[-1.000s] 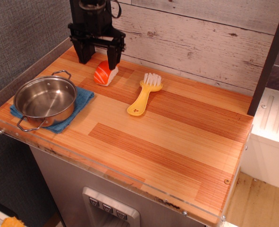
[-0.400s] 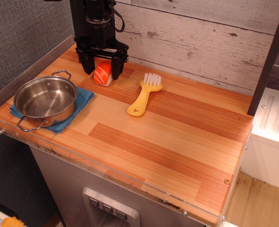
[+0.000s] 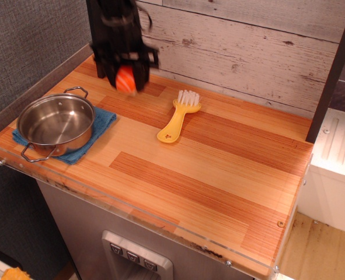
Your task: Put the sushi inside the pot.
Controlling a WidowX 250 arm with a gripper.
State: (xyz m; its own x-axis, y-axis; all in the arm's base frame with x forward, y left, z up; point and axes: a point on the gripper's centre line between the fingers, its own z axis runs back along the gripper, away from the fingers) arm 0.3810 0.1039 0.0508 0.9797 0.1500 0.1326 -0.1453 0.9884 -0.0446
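I've got the tool [image 3: 125,76] at the back left of the bench [image 3: 219,175], close to the whitewashed plank wall [image 3: 248,52], and its two dark fingers [image 3: 103,69] are clamped on the sushi [image 3: 125,79]. The picture is smeared with motion blur right there, so I can only make out the sushi as an orange blob between the fingers, with a pale patch at its lower edge. It looks lifted clear of the wood, though the blur makes that hard for me to swear to.

Down at the front left I see the pot [image 3: 55,123], shiny steel, upright, with one loop handle toward the back and one toward the front edge. It sits on a folded blue cloth [image 3: 100,125] that sticks out on its right side. The pot is well apart from the sushi, nearer to me and further left.

To the right of the tool lies a yellow brush [image 3: 177,119], white bristles pointing toward the wall, handle angled toward the front. It touches nothing else.
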